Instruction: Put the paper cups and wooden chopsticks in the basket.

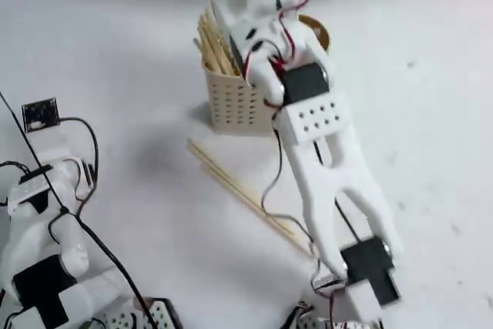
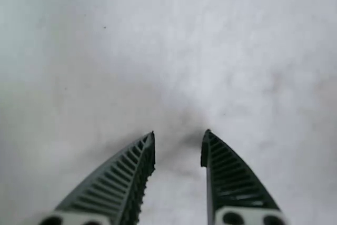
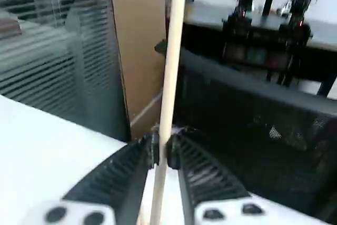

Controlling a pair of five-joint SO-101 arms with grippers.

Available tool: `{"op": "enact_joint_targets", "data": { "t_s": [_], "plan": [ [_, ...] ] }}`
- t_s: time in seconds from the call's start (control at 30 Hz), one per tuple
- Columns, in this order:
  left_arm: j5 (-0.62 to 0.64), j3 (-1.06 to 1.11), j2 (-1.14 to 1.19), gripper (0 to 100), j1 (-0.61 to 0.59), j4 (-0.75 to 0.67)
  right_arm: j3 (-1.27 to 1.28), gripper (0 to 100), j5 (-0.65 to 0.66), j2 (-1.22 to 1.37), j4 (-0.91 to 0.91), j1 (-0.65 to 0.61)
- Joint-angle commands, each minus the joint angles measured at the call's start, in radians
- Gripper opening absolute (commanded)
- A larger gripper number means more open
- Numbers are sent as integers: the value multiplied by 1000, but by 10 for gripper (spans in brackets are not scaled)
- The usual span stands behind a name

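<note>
The table (image 1: 115, 59) is white. The basket (image 1: 231, 105) is cream with rows of little holes. The chopsticks (image 1: 245, 193) are light brown wood. The right arm (image 1: 327, 171) is white with black blocks and red wires.

One white matte tabletop (image 1: 100, 52), evenly lit. Beyond it: grey horizontal slatted blinds (image 3: 42, 61); tan upright board panel (image 3: 139, 40); black mesh screen (image 3: 253, 125); pale far desk (image 3: 210, 13) carrying dark equipment (image 3: 245, 3).

bright, even light; a soft shadow lies beside the basket (image 1: 233, 104).
</note>
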Motion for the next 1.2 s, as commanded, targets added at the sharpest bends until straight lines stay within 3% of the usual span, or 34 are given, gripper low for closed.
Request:
{"op": "enact_joint_targets", "data": {
  "t_s": [0.0, 0.17, 0.3, 0.4, 0.57, 0.67, 0.8, 1.03, 1.17],
  "plan": [
    [9, -2, -7, 157, -12, -11, 130, 38, 58, -137, -59, 4],
    [11, -2, -7, 157, -12, -11, 164, 224, 58, -223, 53, 2],
    [11, -2, -7, 157, -12, -11, 169, 228, 57, -271, 136, -12],
    [11, -2, -7, 157, -12, -11, 167, 190, 57, -338, 303, -45],
    [11, -2, -7, 157, -12, -11, 169, 16, 71, -447, 771, -145],
    [11, -2, -7, 157, -12, -11, 178, 28, 180, -440, 955, -193],
    [11, -2, -7, 157, -12, -11, 325, 16, 242, -381, 943, -249],
    [11, -2, -7, 157, -12, -11, 654, 19, 285, -206, 651, -255],
    [11, -2, -7, 157, -12, -11, 678, 74, 313, -68, 581, -252]
  ]
}}
